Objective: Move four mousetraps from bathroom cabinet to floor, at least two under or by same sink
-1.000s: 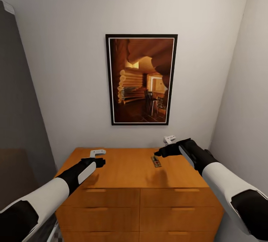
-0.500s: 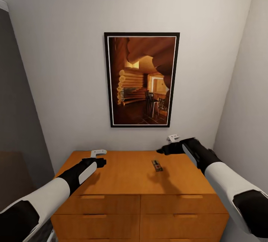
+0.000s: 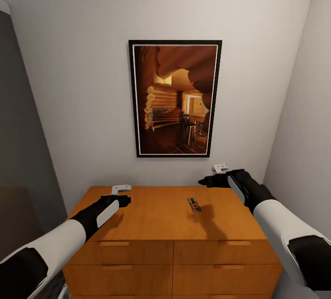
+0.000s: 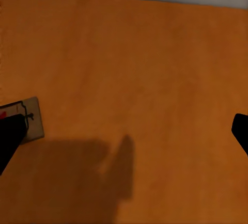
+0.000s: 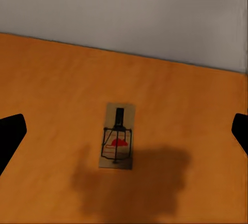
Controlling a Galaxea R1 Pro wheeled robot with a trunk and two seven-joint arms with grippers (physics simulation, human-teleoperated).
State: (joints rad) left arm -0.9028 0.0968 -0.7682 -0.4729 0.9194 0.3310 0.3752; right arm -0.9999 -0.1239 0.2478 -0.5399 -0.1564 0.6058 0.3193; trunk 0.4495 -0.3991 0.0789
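2 mousetraps [image 3: 194, 204] on cabinet [image 3: 156, 216]

A wide orange-brown cabinet [image 3: 165, 214] fills a narrow alcove. Its flat top is open wood apart from one mousetrap [image 3: 194, 204] lying flat right of centre, with bare surface all around it, and another on the left by my left gripper. A wall with a framed picture [image 3: 174, 98] closes the back edge. A side wall [image 3: 303, 120] stands close on the right, a dark panel [image 3: 23, 152] on the left.
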